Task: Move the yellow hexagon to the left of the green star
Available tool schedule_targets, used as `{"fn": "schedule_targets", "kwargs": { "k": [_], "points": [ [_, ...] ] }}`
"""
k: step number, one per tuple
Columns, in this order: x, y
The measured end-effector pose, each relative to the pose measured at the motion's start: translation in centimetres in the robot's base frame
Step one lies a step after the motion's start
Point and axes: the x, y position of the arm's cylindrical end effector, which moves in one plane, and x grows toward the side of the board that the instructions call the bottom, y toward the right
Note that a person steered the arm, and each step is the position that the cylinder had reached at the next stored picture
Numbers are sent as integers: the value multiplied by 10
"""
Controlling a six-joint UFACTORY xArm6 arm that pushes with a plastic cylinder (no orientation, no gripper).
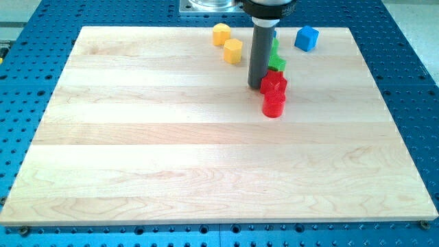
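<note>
One upright rod, my tip (pixel 255 87) touching red block (pixel 274 84)

Pale wood board (pixel 171 151), smooth and matt, on blue perforated metal (pixel 405 41); the yellow hexagon (pixel 233 51) looks plastic, the rod (pixel 260 55) dull grey.

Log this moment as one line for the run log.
tip left of red blocks | yellow hexagon upper-left of green star | untouched

yellow block (pixel 221 33) top | blue cube (pixel 306 38) top right | red blocks (pixel 274 94) centre-right | wooden board (pixel 171 151)
</note>
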Motion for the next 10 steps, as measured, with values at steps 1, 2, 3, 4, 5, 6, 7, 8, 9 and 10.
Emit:
{"fn": "schedule_targets", "kwargs": {
  "k": [1,2,3,4,5,6,7,8,9,10],
  "points": [
    [20,-20],
    [21,-73],
    [-17,-101],
    [-86,-98],
    [-144,-112],
    [-176,-120],
    [-174,-76],
    [-141,-66],
    [-35,-80],
    [-52,-103]
  ]
}}
